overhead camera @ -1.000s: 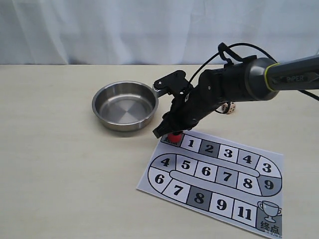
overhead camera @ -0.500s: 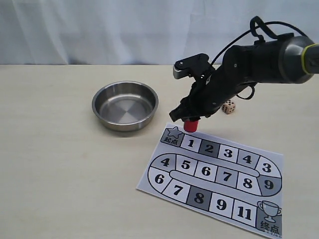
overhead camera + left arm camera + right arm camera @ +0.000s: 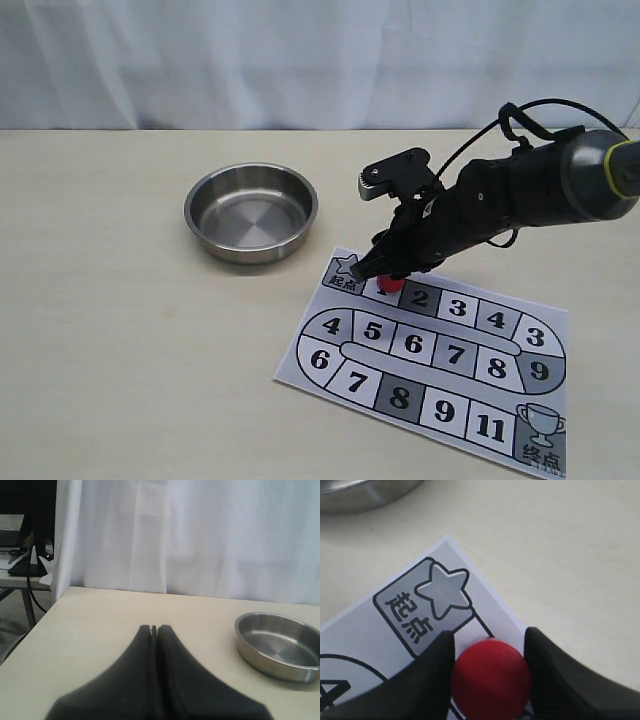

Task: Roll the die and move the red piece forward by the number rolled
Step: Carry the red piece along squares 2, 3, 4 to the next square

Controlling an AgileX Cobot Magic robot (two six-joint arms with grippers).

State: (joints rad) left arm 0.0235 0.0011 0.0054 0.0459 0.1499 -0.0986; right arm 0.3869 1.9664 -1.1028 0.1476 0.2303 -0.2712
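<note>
The red piece [image 3: 392, 284] sits low over square 1 of the paper board [image 3: 300, 372], just past the star start square [image 3: 345, 272]. My right gripper [image 3: 388, 275] is shut on it. In the right wrist view the red piece [image 3: 491, 677] fills the gap between the two black fingers [image 3: 432, 670] of my right gripper [image 3: 490, 636], with the star square [image 3: 442, 592] beyond. The die is hidden behind the right arm. My left gripper [image 3: 155, 628] is shut on nothing above the bare table and is out of the exterior view.
A steel bowl [image 3: 250, 212] stands left of the board and also appears in the left wrist view as the bowl [image 3: 280, 645]. The numbered track runs right and down to a trophy square [image 3: 540, 430]. A white curtain backs the table.
My right gripper lifted the red piece off the start square, carried it right, and has lowered it onto square 1. The arm now covers the die.
</note>
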